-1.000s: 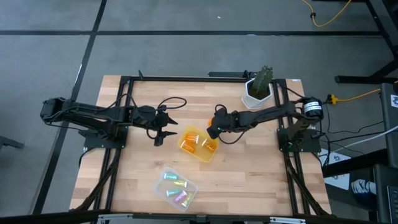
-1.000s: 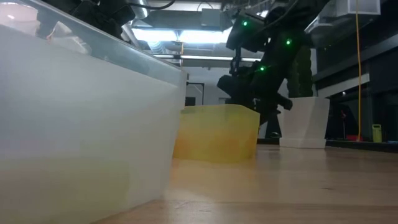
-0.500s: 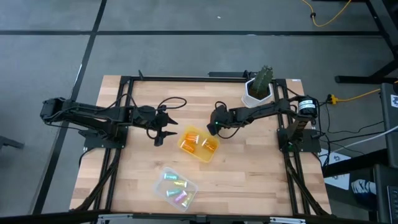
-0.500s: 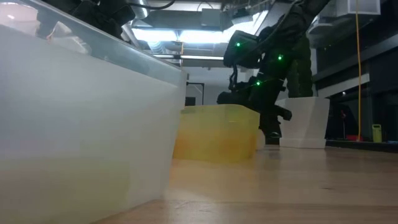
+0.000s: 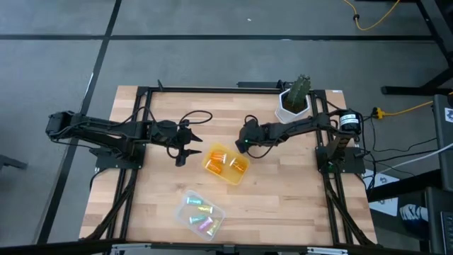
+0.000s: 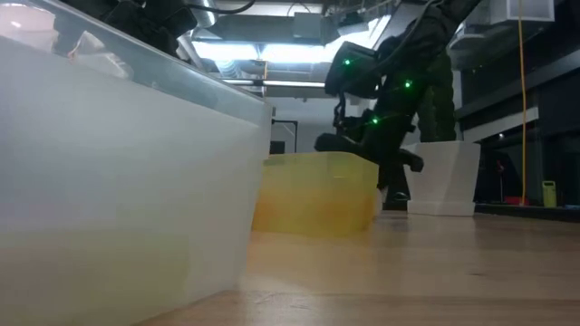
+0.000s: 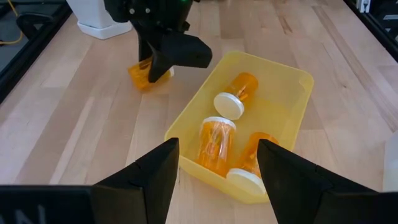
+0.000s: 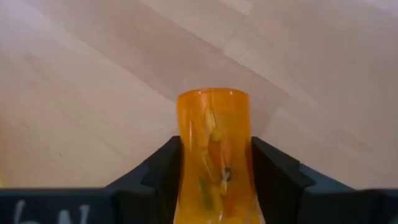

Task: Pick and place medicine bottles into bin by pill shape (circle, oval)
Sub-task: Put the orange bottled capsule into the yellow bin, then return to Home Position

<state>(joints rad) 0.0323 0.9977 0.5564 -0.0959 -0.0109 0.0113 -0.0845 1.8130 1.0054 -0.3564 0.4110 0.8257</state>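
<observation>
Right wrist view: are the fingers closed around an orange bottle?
Yes: the orange bottle sits between the right gripper's two dark fingers, which press against both its sides above the wooden table.

white plant pot (image 5: 292,105), wooden table (image 5: 283,191)

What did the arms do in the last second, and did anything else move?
The right gripper drew back from beside the yellow bin, came down to the table and closed its fingers on an orange bottle lying there. The left gripper stayed where it was, open, and both bins and the bottles in them did not move.
</observation>
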